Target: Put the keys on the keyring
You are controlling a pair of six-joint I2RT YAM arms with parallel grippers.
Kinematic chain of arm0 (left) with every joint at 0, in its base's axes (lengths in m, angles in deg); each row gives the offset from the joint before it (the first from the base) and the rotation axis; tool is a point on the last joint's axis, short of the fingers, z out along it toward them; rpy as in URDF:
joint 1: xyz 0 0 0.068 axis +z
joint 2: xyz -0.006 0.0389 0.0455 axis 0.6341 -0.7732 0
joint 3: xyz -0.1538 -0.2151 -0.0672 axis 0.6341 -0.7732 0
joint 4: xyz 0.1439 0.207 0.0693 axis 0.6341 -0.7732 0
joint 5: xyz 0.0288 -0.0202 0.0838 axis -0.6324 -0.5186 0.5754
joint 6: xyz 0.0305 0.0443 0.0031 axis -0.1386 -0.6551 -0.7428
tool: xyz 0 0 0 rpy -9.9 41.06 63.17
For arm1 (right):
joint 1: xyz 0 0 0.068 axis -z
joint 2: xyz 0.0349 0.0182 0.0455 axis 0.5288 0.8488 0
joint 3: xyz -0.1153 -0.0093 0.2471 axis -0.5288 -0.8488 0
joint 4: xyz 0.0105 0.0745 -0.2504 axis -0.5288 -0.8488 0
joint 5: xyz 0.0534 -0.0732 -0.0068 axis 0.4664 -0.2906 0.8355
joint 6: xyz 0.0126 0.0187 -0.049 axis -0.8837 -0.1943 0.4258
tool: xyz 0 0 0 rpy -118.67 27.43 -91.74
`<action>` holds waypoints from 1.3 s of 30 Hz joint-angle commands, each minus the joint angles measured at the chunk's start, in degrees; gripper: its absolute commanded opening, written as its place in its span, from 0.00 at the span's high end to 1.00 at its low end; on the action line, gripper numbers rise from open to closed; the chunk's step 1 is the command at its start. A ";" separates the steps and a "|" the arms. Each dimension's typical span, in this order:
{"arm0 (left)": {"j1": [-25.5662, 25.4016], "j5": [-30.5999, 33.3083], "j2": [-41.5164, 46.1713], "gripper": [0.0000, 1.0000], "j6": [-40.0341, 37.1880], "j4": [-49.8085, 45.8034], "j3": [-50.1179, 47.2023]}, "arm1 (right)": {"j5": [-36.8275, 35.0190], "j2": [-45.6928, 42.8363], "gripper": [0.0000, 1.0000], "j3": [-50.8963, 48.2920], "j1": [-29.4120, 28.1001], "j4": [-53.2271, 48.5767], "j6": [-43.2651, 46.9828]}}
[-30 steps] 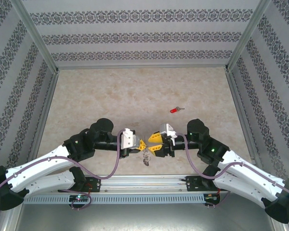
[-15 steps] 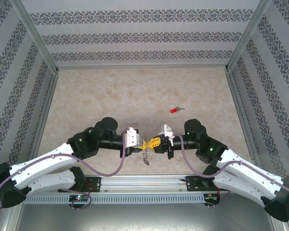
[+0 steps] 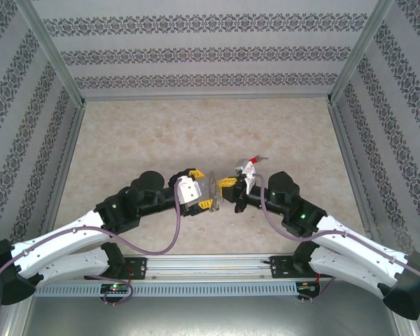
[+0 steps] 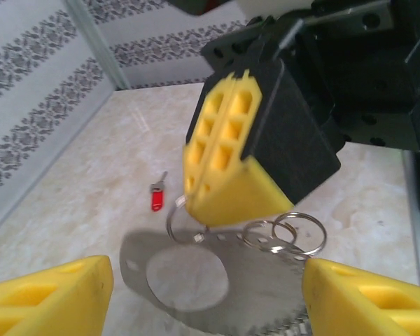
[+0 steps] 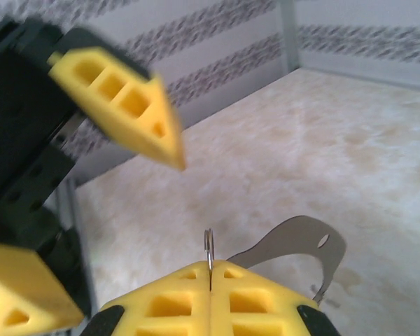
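We list the wide grey metal keyring (image 4: 266, 287) pinched by one loop in the closed right end effector (image 5: 210, 276), left end effector (image 4: 208, 269) open beside it, red-headed silver key (image 4: 157, 199) apart on the counter (image 4: 91, 175); thin grip may slip.

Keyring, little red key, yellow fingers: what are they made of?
The keyring looks like thin grey metal: dull sheen, shiny wire loops at its rim. The key seems to have a glossy red plastic head and a silvery metal blade. The yellow fingers look matte, moulded with hollow cells: plastic or rubber, hard to tell.
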 commanded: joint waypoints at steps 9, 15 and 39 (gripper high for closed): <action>-4.86 9.59 -1.91 0.34 -6.62 12.53 -2.51 | -14.55 -1.42 1.00 -0.66 -0.57 12.64 -13.89; -8.83 14.76 -8.74 0.40 -13.27 24.25 -3.00 | -16.36 0.52 1.00 -1.69 -0.59 17.09 -21.18; -6.03 25.05 -19.99 0.50 -5.40 40.88 -1.60 | -15.90 0.51 1.00 -4.80 -1.76 21.62 -24.09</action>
